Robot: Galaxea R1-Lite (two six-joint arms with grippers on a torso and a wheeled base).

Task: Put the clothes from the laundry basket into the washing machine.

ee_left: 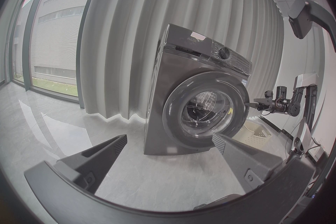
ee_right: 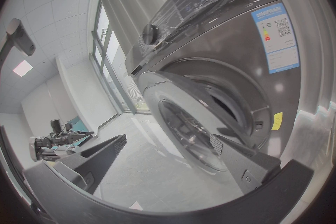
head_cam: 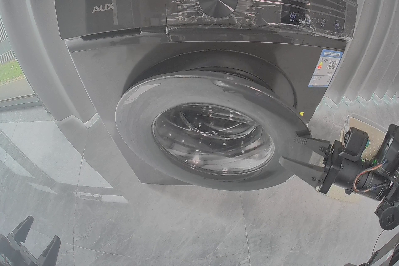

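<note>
two grippers are both spread open and empty: the right gripper [head_cam: 289, 150] sits at the free right-hand edge of the door [head_cam: 137, 113], jaws one above the other, contact with the rim not confirmable, while the left gripper [head_cam: 41, 229] hangs low over the tiled floor [head_cam: 187, 221], well apart from the machine. the grey front-loading washing machine [head_cam: 199, 50] stands against a pale curtain [head_cam: 374, 30] with its round glass door swung partly open. the cream laundry basket [ee_left: 257, 132] rests on the floor just beside the machine on the robot's right, behind the right arm; its contents cannot be made out
</note>
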